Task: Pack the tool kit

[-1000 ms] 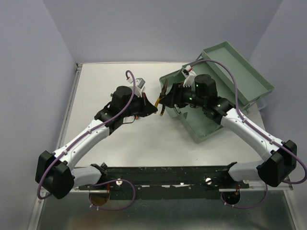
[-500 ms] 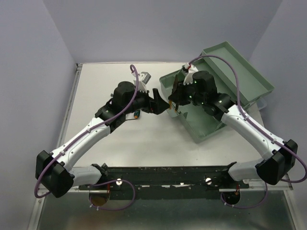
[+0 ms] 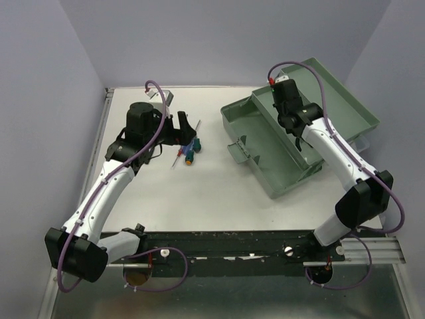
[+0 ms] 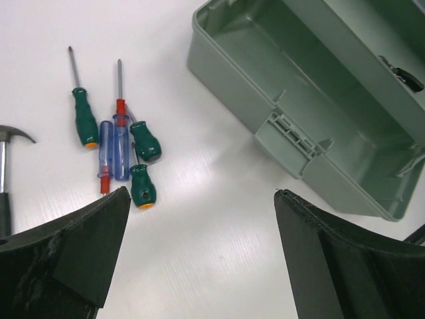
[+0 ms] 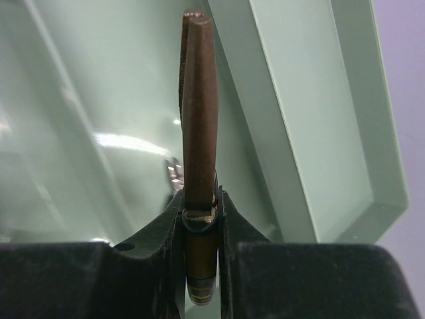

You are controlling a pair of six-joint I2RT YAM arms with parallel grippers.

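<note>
Open toolbox (image 3: 265,141) is on the table (image 3: 199,193), with its lid (image 3: 335,100) thrown back on the far side. My right end effector (image 5: 200,201) is over the toolbox's middle tray, clamped on a slim dark tool (image 5: 199,100) seen edge-on. I read it as the pliers but can't confirm from this angle. Can't tell if its tip touches the tray floor.

My left end effector (image 4: 202,193) hangs spread wide and empty, left of the toolbox, right above the screwdrivers (image 4: 123,143). They're a tight bunch with green, red and blue handles, some touching. The hammer (image 4: 12,136) lies further from the toolbox than the bunch, half out of view.

My read: the step in hand is dropping the held tool in the box.
- Go low into the tray before letting go.
- Lay the tool flat along the box's long axis.
- Stay off the wall by the lid hinge, then lift straight up.

Left side next: I'd take an outer green screwdriver across the handle, not the shaft, to avoid dragging its neighbours.
</note>
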